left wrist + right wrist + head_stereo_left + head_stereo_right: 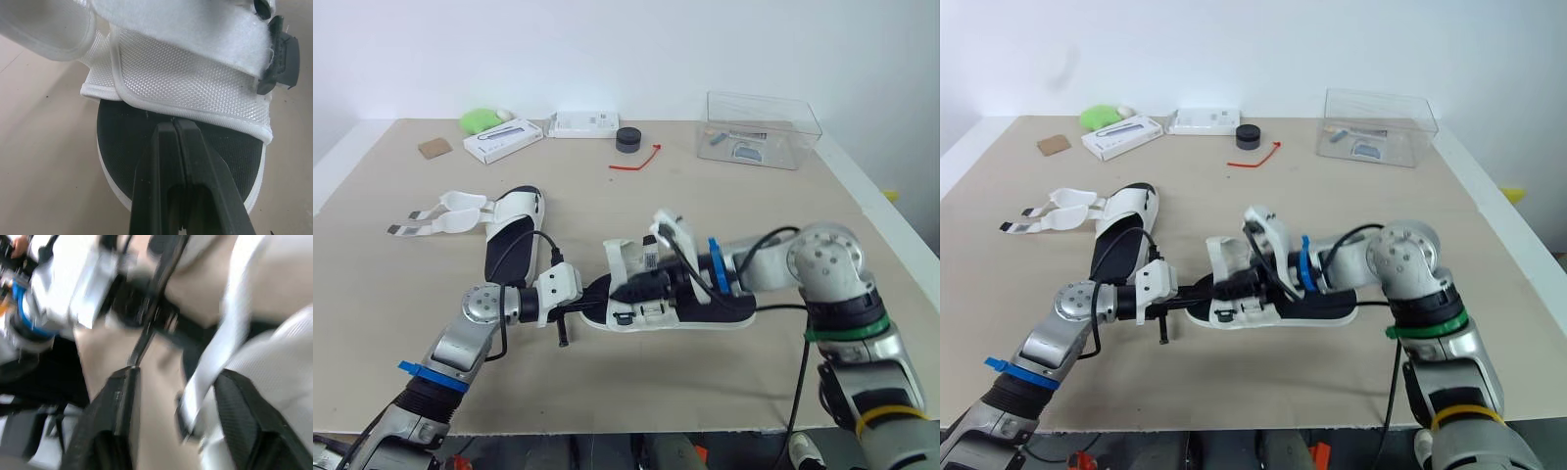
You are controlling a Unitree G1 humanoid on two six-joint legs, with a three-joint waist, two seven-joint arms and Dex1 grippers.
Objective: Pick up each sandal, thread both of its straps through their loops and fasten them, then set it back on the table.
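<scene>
Sandal no. 1 mid-job: the white mesh sandal with black footbed (656, 311) sits on the beige tabletop (724, 225), well nearer the robot than the clear plastic box (759, 129) & left of it. Left gripper (174, 126) has its fingers together, tips on the toe-end footbed. Right gripper (178, 377) has its fingers apart w/ a white strap (215, 357) between them, so prob. not fastened yet. The second white sandal (509, 235), farther left of the box, has its straps splayed: looks untouched.

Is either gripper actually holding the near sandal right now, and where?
Nothing clearly held. Left fingers shut, tips on the white-strapped black-soled sandal's insole; right fingers open astride its white strap.
</scene>
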